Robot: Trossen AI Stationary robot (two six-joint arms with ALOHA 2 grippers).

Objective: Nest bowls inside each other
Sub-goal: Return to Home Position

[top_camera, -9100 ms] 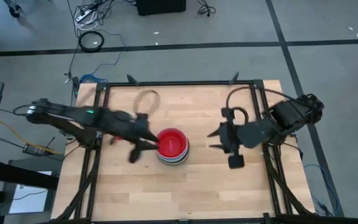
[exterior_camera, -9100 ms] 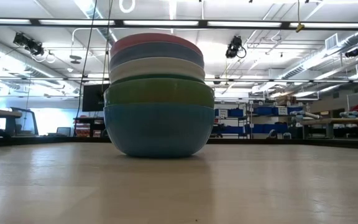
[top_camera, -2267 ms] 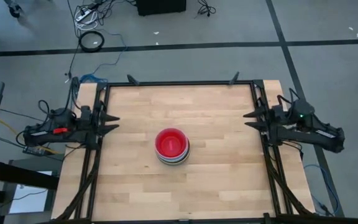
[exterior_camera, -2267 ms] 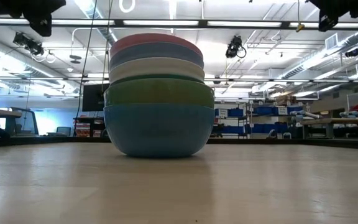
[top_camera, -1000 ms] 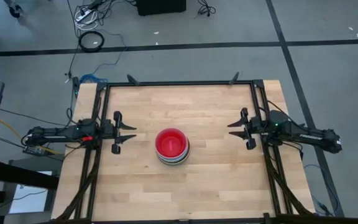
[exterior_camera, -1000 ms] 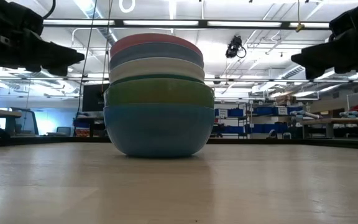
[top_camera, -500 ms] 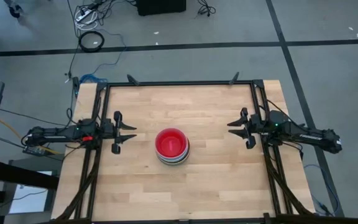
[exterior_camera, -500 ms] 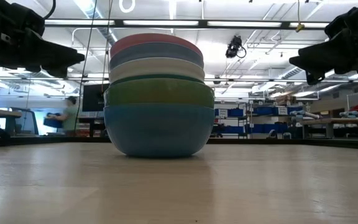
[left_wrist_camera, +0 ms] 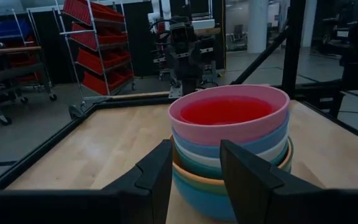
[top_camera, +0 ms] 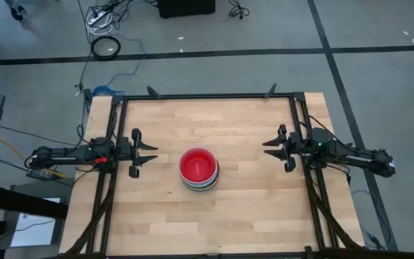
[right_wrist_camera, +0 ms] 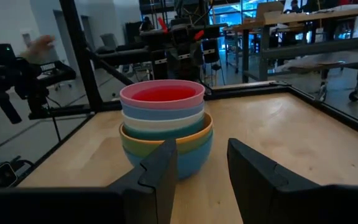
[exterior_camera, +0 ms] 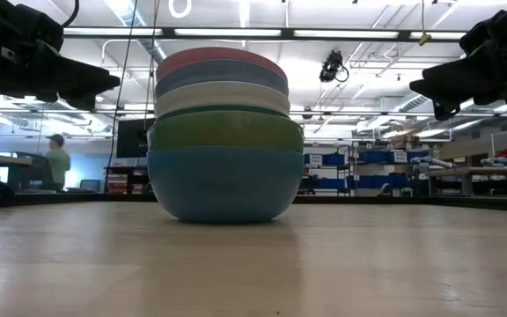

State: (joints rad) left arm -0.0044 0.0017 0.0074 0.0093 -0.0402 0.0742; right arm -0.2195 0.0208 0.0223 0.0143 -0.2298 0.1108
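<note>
Standing upright, the nested bowls all open straight upward.

1. The dark two-finger left gripper is now hanging over the left edge of the wooden table, no longer beside the stack of nested round plastic bowls.
2. The dark two-finger right gripper is likewise sitting back at the right edge.
3. A person in the room behind is walking leftward in the low view.
</note>
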